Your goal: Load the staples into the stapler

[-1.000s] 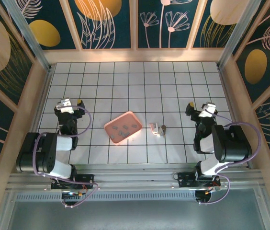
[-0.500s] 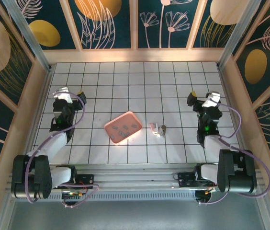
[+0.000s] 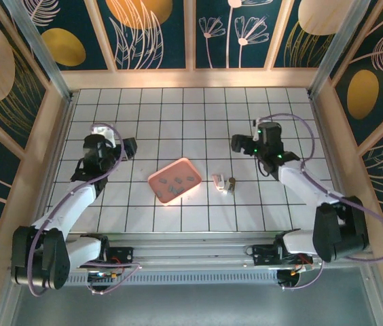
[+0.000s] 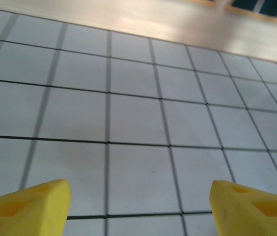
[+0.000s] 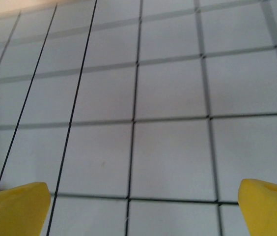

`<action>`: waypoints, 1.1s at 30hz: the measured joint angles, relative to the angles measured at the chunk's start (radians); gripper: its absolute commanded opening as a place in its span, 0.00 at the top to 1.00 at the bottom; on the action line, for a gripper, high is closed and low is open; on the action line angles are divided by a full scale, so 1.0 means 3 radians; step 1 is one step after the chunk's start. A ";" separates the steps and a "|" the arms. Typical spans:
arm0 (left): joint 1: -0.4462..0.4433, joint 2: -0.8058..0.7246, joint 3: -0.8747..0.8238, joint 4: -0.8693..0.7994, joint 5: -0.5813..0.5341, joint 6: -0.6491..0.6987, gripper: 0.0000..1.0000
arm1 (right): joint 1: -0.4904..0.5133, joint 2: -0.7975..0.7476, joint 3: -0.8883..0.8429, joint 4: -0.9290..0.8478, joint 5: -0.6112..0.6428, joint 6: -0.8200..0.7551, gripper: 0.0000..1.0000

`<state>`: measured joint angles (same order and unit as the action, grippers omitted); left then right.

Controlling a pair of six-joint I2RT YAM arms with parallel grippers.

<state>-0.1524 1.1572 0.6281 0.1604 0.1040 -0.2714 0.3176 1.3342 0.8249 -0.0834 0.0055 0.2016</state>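
Both left gripper [image 3: 128, 147] and right gripper [image 3: 238, 144] hover empty, jaws spread, flanking the staples [image 3: 176, 181] in their pink tray [image 3: 159, 193] and the stapler [image 3: 219, 182], likely poised to reach in.

White tiled table [image 3: 198, 109] w/ black grid lines is carrying a pink tray [image 3: 152, 179] approx. at centre, sitting at an angle. Whitish-pink stapler [image 3: 220, 183] is lying near the tray's right side, not touching it. Small dark bit [image 3: 231, 180] is sitting just beside the stapler.
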 measured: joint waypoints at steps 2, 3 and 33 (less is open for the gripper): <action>-0.0116 0.0065 0.0046 -0.0050 0.0106 -0.0001 0.26 | 0.0135 0.0153 0.0104 -0.0228 -0.0092 0.0047 0.01; -0.0161 0.0094 0.0057 -0.0060 0.0161 -0.0008 0.26 | 0.0198 0.0209 0.0137 -0.0323 -0.0130 0.0058 0.03; -0.0697 0.0498 0.0069 -0.0023 0.0673 -0.0300 0.25 | 0.0851 0.1354 0.0843 -0.1495 -0.0638 0.0022 0.38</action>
<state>-0.3614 1.3067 0.6487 0.1535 0.3058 -0.3614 0.5728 1.7405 1.0779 -0.5320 -0.1860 0.2081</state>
